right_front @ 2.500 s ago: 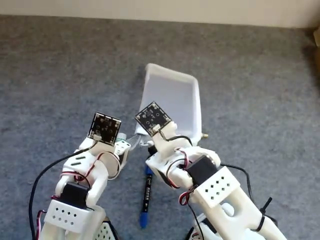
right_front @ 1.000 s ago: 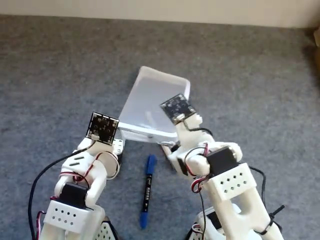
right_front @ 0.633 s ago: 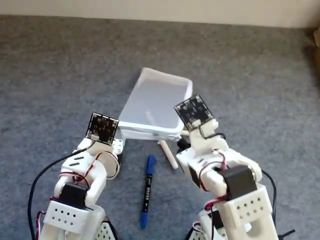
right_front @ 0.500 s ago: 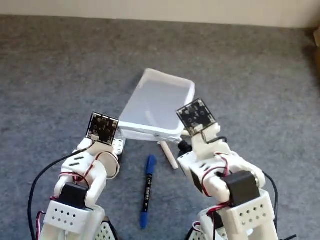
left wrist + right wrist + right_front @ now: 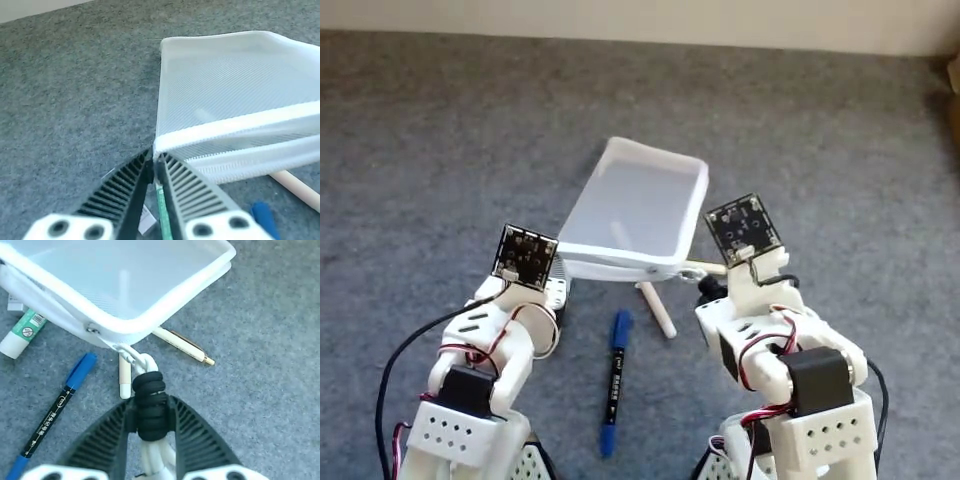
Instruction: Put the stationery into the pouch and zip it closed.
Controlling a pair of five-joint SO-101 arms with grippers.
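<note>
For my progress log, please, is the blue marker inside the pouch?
Out. The blue marker lies on the carpet, apart from the pouch.

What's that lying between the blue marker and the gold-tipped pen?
A cream-coloured stick, between the blue marker and gold-tipped pen; the right wrist view shows it.

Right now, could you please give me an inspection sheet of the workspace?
Surface: grey carpet.
Job's things: white mesh pouch, held at both near corners; blue marker, white pen, beige pen and glue stick lie on the carpet outside it.
Clutter: nothing seen.
Grippers: left gripper shut on a pouch corner; right gripper shut on the black zip pull.
Cables: black and red wires along both arms.
Surroundings: pale wall strip at the far edge.
</note>
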